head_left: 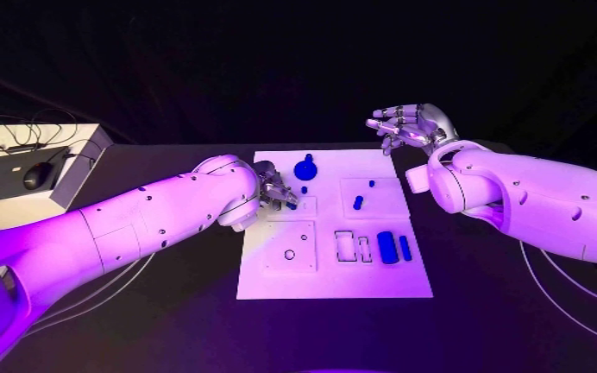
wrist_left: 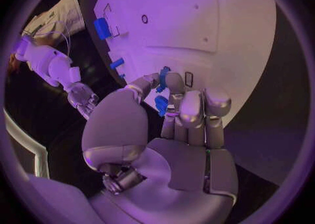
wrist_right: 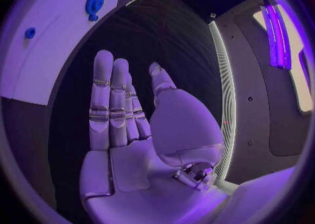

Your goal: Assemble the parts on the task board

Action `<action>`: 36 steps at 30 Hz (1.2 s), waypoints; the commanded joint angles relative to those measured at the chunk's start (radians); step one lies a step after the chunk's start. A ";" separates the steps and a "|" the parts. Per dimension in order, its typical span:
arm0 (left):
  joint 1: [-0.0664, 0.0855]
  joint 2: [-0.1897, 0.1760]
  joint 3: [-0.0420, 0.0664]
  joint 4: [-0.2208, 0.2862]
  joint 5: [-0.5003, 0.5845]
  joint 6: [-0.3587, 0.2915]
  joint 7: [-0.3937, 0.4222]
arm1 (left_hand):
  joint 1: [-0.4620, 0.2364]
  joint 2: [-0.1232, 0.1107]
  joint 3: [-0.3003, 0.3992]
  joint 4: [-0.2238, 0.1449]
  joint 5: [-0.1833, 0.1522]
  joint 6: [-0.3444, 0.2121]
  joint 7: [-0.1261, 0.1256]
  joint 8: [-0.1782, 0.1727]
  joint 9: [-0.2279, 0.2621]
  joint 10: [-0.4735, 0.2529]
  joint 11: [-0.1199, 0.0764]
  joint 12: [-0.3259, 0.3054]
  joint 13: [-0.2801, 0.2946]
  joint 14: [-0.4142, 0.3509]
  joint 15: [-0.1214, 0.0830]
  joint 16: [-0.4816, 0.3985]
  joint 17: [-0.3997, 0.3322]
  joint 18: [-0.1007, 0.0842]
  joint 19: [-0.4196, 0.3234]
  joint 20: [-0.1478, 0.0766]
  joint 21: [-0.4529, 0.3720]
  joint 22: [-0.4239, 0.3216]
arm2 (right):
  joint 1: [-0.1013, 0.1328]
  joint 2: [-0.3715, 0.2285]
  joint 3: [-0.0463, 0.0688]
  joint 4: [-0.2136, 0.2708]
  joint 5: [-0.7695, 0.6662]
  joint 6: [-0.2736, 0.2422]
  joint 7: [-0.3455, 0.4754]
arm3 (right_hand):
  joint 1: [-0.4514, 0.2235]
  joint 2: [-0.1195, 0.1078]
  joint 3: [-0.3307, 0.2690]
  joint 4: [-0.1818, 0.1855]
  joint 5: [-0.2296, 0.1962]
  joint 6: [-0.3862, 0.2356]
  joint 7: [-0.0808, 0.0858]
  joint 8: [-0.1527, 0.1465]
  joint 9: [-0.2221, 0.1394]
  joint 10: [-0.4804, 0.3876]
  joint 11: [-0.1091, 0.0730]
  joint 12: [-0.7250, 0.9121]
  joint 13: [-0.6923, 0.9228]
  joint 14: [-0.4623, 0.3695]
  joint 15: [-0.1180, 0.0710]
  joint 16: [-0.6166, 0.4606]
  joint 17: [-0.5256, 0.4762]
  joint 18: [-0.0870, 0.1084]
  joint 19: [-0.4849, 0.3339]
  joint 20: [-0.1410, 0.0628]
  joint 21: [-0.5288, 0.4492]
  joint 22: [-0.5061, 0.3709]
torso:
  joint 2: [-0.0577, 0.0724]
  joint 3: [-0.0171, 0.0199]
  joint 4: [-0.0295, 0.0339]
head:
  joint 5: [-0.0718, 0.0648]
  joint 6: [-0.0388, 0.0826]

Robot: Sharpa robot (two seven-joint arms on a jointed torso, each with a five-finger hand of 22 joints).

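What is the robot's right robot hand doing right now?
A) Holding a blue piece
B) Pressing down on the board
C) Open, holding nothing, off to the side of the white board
C: the right robot hand has its fingers spread with nothing in them, raised beside the far right corner of the task board.

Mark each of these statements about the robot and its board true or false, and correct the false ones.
1. The left hand pinches a small blue part. True.
2. The right hand grips a blue part. False: it is open and holds nothing.
3. The right hand rests flat on the white board. False: it is raised beyond the board's far right corner.
4. A round blue part sits near the board's far edge. True.
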 commanded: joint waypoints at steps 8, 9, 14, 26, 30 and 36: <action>-0.008 0.004 -0.004 0.004 -0.006 0.024 -0.004 | 0.006 0.022 0.090 -0.100 0.009 0.123 -0.092 0.014 0.263 0.054 -0.046 -0.001 -0.001 0.001 -0.005 0.007 -0.004 -0.016 0.011 0.001 0.005 0.004 | -0.001 -0.001 0.000 0.001 -0.003 0.014 0.005 | -0.008 0.001 -0.002 0.003 0.005 -0.003 0.006 0.003 0.000 -0.004 -0.006 0.003 -0.001 0.005 0.003 -0.003 0.001 0.012 0.014 -0.002 0.004 -0.001 | 0.000 0.0004 -0.0009 | 0.000 -0.003; -0.008 0.004 -0.004 0.004 -0.005 0.026 -0.005 | 0.007 0.023 0.085 -0.099 0.008 0.125 -0.093 0.014 0.263 0.055 -0.046 -0.001 -0.001 0.001 -0.005 0.008 -0.004 -0.016 0.011 0.000 0.005 0.005 | -0.001 -0.001 0.000 0.001 -0.003 0.014 0.005 | -0.008 0.001 -0.002 0.003 0.005 -0.003 0.006 0.003 0.000 -0.004 -0.006 0.003 -0.001 0.005 0.003 -0.003 0.001 0.012 0.014 -0.002 0.004 -0.001 | 0.000 0.0004 -0.0008 | 0.000 -0.004; -0.008 0.004 -0.004 0.005 -0.006 0.046 -0.013 | 0.009 0.027 0.071 -0.096 0.008 0.135 -0.097 0.018 0.266 0.067 -0.048 -0.001 -0.009 0.001 -0.006 0.008 -0.007 -0.019 0.015 -0.001 0.007 0.010 | -0.001 0.000 0.000 0.000 -0.003 0.014 0.005 | -0.008 0.001 -0.002 0.003 0.005 -0.003 0.006 0.003 0.000 -0.004 -0.006 0.003 -0.001 0.005 0.003 -0.003 0.001 0.012 0.014 -0.002 0.004 -0.001 | 0.000 0.0009 -0.0006 | 0.001 -0.007; -0.008 0.003 -0.004 0.005 -0.009 0.077 -0.025 | 0.005 0.034 0.068 -0.098 0.014 0.146 -0.102 0.022 0.270 0.079 -0.051 0.002 -0.023 0.000 -0.008 0.007 -0.016 -0.023 0.017 -0.004 0.007 0.017 | -0.001 -0.002 0.000 0.001 -0.003 0.015 0.005 | -0.008 0.001 -0.002 0.003 0.005 -0.003 0.006 0.003 0.000 -0.004 -0.006 0.003 -0.001 0.005 0.003 -0.003 0.001 0.012 0.014 -0.002 0.004 -0.001 | 0.000 0.0009 -0.0004 | 0.002 -0.009; -0.008 0.003 -0.004 0.006 -0.011 0.082 -0.028 | 0.004 0.037 0.067 -0.100 0.015 0.150 -0.103 0.024 0.272 0.082 -0.052 0.004 -0.026 -0.001 -0.009 0.005 -0.021 -0.023 0.018 -0.005 0.007 0.018 | -0.001 -0.003 0.000 0.001 -0.003 0.014 0.005 | -0.008 0.001 -0.002 0.003 0.005 -0.003 0.006 0.003 0.000 -0.004 -0.006 0.003 -0.001 0.005 0.003 -0.003 0.001 0.012 0.014 -0.002 0.004 -0.001 | 0.000 0.0003 -0.0004 | 0.001 -0.010; -0.008 0.003 -0.004 0.006 -0.016 0.086 -0.030 | -0.002 0.051 0.044 -0.105 0.014 0.156 -0.106 0.025 0.277 0.088 -0.053 0.011 -0.044 -0.001 -0.009 0.007 -0.028 -0.026 0.019 -0.005 0.005 0.022 | -0.001 -0.003 0.000 0.001 -0.003 0.015 0.005 | -0.008 0.001 -0.002 0.003 0.005 -0.003 0.006 0.003 0.000 -0.004 -0.006 0.003 -0.001 0.005 0.003 -0.003 0.001 0.012 0.014 -0.002 0.004 -0.001 | -0.001 0.0003 -0.0002 | 0.001 -0.011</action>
